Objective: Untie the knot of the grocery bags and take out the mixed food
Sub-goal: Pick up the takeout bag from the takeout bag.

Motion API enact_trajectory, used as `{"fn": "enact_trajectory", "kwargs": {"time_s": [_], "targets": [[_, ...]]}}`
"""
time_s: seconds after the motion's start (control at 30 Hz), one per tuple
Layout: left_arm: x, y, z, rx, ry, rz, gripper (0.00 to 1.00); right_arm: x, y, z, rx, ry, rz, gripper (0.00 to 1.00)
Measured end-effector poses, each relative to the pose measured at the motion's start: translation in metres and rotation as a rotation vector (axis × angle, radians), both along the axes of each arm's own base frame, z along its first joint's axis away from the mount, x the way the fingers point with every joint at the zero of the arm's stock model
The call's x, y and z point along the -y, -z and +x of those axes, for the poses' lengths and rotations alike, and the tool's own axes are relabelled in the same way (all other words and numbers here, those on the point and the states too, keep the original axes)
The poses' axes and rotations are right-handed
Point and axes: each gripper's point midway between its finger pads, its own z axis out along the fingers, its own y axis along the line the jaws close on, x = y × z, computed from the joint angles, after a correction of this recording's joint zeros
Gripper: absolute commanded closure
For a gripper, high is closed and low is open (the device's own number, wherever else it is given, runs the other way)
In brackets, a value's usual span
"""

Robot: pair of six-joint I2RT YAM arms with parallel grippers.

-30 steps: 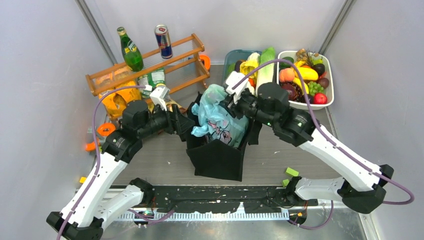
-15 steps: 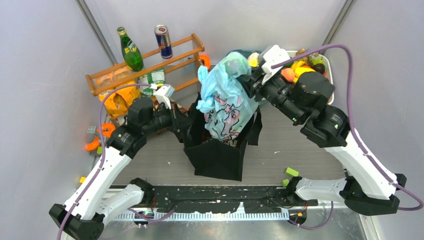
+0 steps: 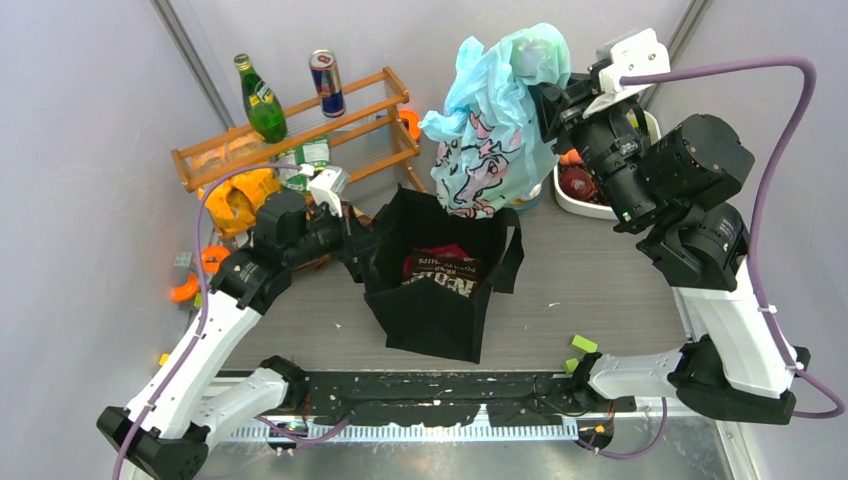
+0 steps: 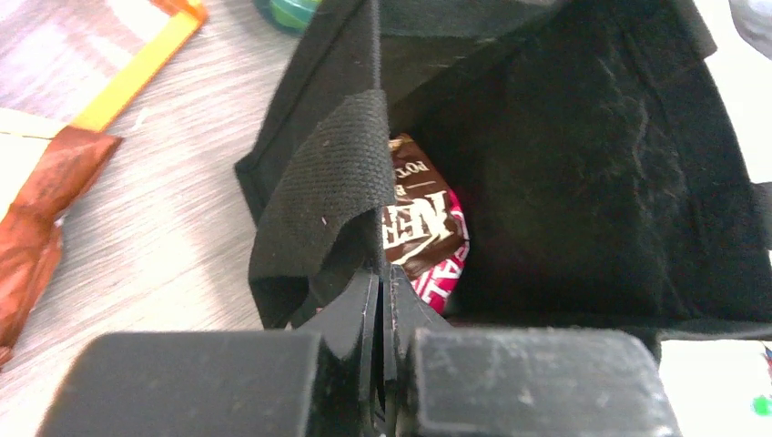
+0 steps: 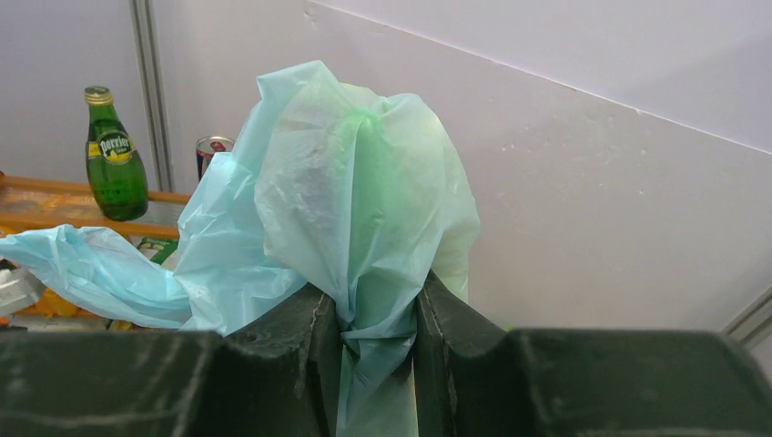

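Far left of the black tote (image 3: pixel 432 318), a wooden rack (image 3: pixel 300 130) is standing against the wall, carrying a green bottle (image 3: pixel 259 98) and a drink can (image 3: pixel 326 83), with orange packets (image 3: pixel 238 200) lying below it. My left fingers (image 4: pixel 378 287) are reaching in at the tote's left rim and pressing fully together on one of its black handle straps (image 4: pixel 319 196), which is looping up over them in the left wrist view. The tote itself is standing open on the tabletop (image 3: pixel 600 290), its mouth facing up. Down inside it a dark brown packet (image 3: pixel 447 270) is lying on top of a pink-red packet (image 3: pixel 432 254), both near the tote's floor. Above and behind the tote's far right corner, the light-blue bag (image 3: pixel 495 130) is hanging in the air, full and rounded, its pink cartoon print facing the tote and its bottom hovering clear of the tote's rim. My right fingers (image 5: pixel 373 314) are clamping that bag at its bunched neck (image 5: pixel 364 182), the thin plastic squeezing out between them, while a loose handle loop (image 5: pixel 86 264) is trailing off toward the rack side. I cannot tell whether the neck is tied. Right of the tote and beyond it, a white tray (image 3: pixel 575 205) is peeking out from under my right arm.
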Motion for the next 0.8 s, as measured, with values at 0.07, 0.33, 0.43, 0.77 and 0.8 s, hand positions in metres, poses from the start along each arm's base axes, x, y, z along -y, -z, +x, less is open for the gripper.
{"fn": "enact_trajectory", "kwargs": {"time_s": [0.07, 0.33, 0.43, 0.77, 0.8], "targets": [[0.01, -0.002, -0.004, -0.003, 0.053, -0.024, 1.0, 0.0, -0.006, 0.0, 0.009, 0.002, 0.006, 0.95], [0.087, -0.023, -0.024, 0.004, 0.312, -0.11, 1.0, -0.013, -0.021, 0.011, 0.031, 0.004, 0.027, 0.95], [0.114, -0.028, -0.027, -0.006, 0.368, -0.161, 1.0, -0.017, -0.028, 0.015, 0.047, 0.007, 0.037, 0.95], [0.169, -0.035, -0.003, -0.001, 0.378, -0.273, 0.88, -0.02, -0.038, 0.017, 0.074, 0.011, 0.059, 0.95], [0.168, -0.036, -0.002, 0.006, 0.372, -0.271, 0.76, -0.021, -0.039, 0.017, 0.075, 0.009, 0.062, 0.95]]}}
